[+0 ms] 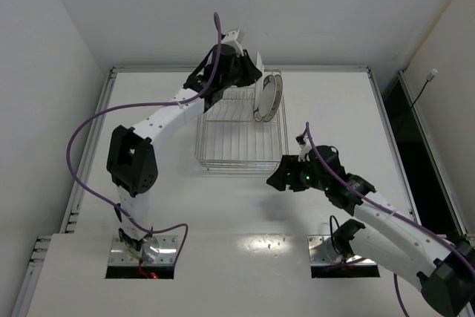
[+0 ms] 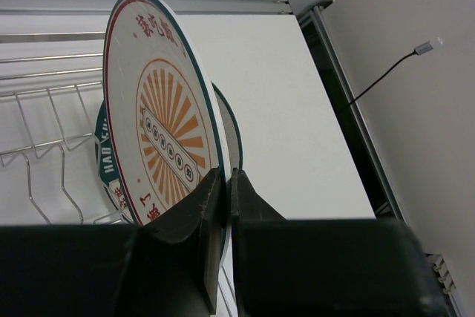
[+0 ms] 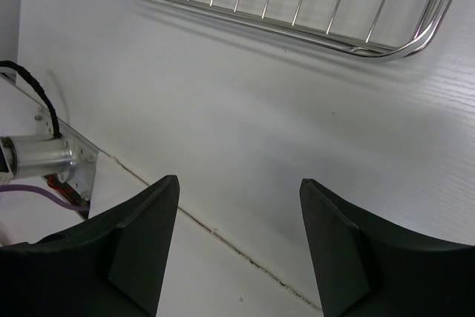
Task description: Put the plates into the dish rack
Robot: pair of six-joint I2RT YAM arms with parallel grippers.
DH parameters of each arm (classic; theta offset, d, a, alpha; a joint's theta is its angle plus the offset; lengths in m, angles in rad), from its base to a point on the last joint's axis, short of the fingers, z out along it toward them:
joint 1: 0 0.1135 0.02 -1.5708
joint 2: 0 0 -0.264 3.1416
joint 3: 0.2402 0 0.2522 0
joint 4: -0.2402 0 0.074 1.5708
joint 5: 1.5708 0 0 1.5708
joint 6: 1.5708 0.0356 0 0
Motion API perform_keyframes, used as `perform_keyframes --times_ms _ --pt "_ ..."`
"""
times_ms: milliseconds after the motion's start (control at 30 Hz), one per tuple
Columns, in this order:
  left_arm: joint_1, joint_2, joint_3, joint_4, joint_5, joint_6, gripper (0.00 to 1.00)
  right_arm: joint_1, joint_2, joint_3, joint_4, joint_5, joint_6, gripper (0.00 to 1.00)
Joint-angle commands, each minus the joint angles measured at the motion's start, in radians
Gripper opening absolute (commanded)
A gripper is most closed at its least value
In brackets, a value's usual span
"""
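We see the round orange-striped plate (image 2: 159,109) upright over the far right corner of the silver wire dish rack (image 1: 223,139), its rim clamped in the closed left hand (image 2: 225,183). Just behind it stand a dark-rimmed patterned plate (image 2: 104,157) and a grey plate (image 2: 231,139). The right hand (image 3: 239,183) hangs open and empty above the white surface (image 3: 223,109), beside the rack's near edge.

Overhead from behind; wrist views close-up; dish rack (image 1: 237,161) seemingly common
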Motion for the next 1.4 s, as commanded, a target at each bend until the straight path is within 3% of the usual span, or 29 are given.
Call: perform_keyframes --times_ms 0,533,600,700,800,833,933,967,1067,1167,1200,1367 --pt "-0.013 -0.012 0.005 0.09 -0.032 -0.008 0.0 -0.002 0.001 -0.002 0.052 -0.019 -0.019 0.63" --pt "-0.022 0.034 -0.081 0.09 -0.041 -0.017 0.0 -0.002 0.011 -0.002 0.061 -0.019 -0.019 0.63" --pt "-0.031 0.034 -0.071 0.09 -0.032 -0.017 0.04 -0.002 0.011 -0.002 0.061 -0.019 -0.019 0.63" --pt "-0.041 0.034 -0.042 0.067 -0.032 -0.008 0.16 -0.002 0.011 -0.002 0.061 -0.019 -0.019 0.63" --pt "-0.051 0.034 -0.007 0.037 -0.041 0.018 0.49 -0.002 0.011 -0.002 0.061 -0.019 -0.019 0.63" --pt "-0.065 0.013 -0.007 0.015 -0.061 0.018 0.76 -0.002 0.02 -0.002 0.061 -0.019 -0.019 0.63" --pt "-0.088 -0.018 0.034 -0.038 -0.109 0.043 0.94 -0.002 0.02 -0.002 0.061 -0.019 -0.019 0.63" --pt "-0.088 -0.04 0.053 -0.054 -0.118 0.059 0.96 -0.002 0.029 -0.002 0.061 -0.019 -0.019 0.63" --pt "-0.123 -0.094 0.064 -0.131 -0.179 0.118 0.97 -0.002 0.041 0.009 0.046 0.0 -0.019 0.79" --pt "-0.205 -0.246 -0.043 -0.146 -0.37 0.22 0.99 -0.002 0.041 0.009 0.037 0.0 -0.019 0.93" --pt "-0.243 -0.296 -0.158 -0.126 -0.418 0.242 0.99 -0.002 0.032 0.009 0.037 0.0 -0.019 1.0" --pt "-0.32 -0.618 -0.467 -0.108 -0.671 0.283 0.99 -0.002 0.032 0.0 0.046 0.0 -0.01 1.0"
